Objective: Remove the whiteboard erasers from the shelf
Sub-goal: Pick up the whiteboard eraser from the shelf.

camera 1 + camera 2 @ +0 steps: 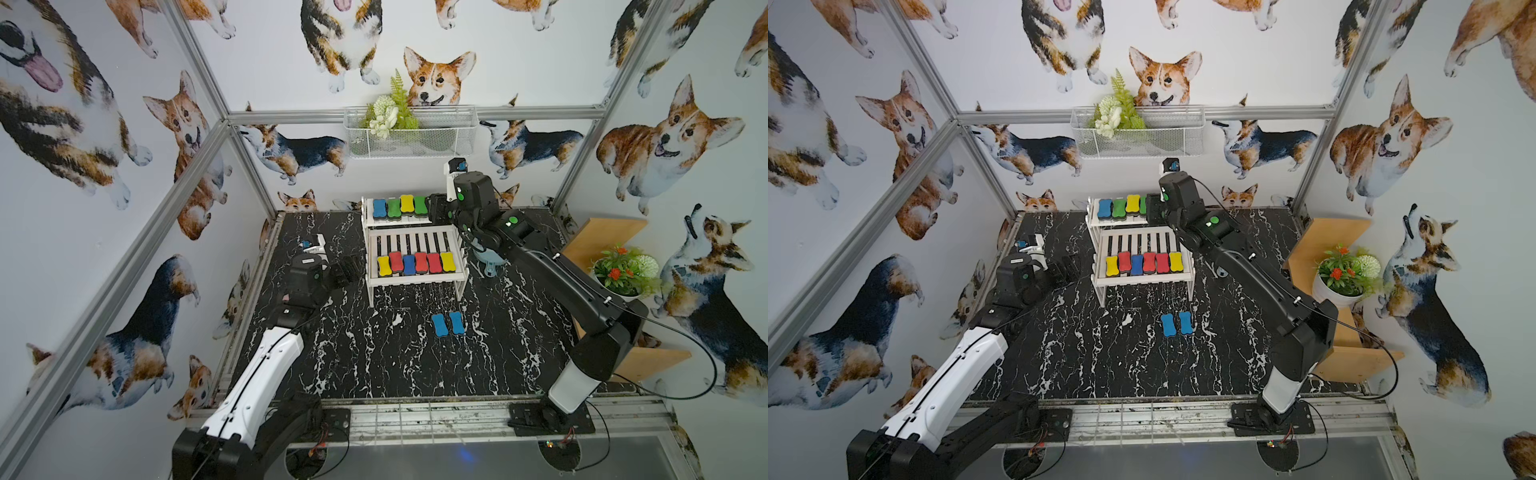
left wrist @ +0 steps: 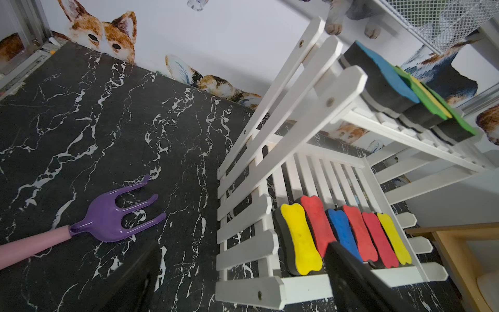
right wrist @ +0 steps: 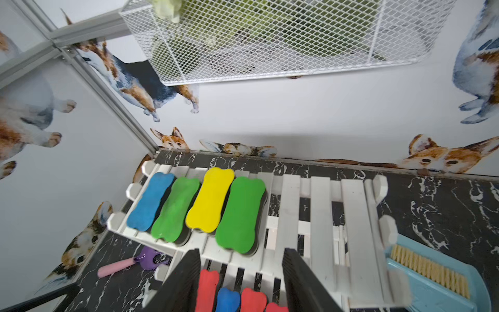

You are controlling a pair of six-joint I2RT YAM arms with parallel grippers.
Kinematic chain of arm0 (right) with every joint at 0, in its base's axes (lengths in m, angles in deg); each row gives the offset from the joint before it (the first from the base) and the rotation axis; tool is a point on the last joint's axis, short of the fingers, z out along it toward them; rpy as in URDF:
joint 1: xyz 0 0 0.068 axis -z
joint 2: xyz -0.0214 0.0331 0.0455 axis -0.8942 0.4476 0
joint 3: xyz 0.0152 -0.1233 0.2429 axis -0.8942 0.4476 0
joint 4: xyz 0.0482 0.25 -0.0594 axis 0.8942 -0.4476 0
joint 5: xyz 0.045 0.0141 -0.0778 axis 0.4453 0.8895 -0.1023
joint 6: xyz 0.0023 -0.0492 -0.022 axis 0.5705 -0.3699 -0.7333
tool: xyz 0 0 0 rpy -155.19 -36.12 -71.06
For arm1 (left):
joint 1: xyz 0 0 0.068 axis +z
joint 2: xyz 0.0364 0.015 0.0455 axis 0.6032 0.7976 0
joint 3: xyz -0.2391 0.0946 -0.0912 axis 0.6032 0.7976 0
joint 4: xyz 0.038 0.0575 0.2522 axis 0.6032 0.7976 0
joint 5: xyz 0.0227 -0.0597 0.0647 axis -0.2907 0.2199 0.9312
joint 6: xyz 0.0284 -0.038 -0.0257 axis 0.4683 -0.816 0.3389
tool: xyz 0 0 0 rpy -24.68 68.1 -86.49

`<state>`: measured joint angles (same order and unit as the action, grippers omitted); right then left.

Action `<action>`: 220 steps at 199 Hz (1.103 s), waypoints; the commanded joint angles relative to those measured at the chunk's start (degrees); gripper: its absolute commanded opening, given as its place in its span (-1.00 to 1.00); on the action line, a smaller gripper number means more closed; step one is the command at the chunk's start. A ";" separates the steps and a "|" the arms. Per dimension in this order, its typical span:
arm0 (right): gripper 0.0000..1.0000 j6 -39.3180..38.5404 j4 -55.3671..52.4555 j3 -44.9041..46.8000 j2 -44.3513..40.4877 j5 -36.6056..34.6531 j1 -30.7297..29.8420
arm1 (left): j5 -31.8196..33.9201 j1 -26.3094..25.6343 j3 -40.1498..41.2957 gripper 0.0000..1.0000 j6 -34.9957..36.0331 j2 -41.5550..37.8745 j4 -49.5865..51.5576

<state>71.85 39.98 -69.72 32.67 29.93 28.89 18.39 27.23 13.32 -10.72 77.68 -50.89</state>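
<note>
Although two blue erasers (image 1: 439, 325) already lie side by side on the black marble table (image 1: 353, 365), well apart from the shelf (image 1: 417, 279), most of the job is left: ten whiteboard erasers (image 1: 1144, 262) sit on its white slats. The upper tier carries four packed in a row: a blue eraser (image 3: 151, 201), a green eraser (image 3: 175, 209), a yellow eraser (image 3: 209, 200) and, at the row's right end, a second green eraser (image 3: 240, 213); the lower tier holds the lower row (image 1: 415, 263) of six near its front rail — yellow, red, blue, red, red, yellow.

The right gripper (image 3: 241, 252) hovers at the front edge of the upper tier, lined up with the second green eraser; its jaws stand partly apart, one toward each side of that block, with nothing between them and no contact that the wrist view shows. The left gripper (image 1: 348, 269) hangs just beside the lower tier's left end; its jaws are spread wide and hold nothing.

I judge the task roughly a sixth done; the second green eraser looks the likeliest next pick — the lower row waits after that.
</note>
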 commanded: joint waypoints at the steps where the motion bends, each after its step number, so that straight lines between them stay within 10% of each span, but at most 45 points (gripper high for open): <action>1: 0.10 -2.60 -4.88 -5.52 4.66 3.10 1.34 | 0.28 -0.11 -0.45 0.99 0.63 -0.21 -0.16; 220: 0.10 -4.78 -10.25 -9.16 7.87 1.32 3.61 | 0.36 -0.27 -0.32 0.99 0.50 -0.65 -0.30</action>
<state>68.51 33.29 -74.42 39.54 31.79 32.69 18.59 26.95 13.28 -10.52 77.22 -50.89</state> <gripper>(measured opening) 0.527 0.996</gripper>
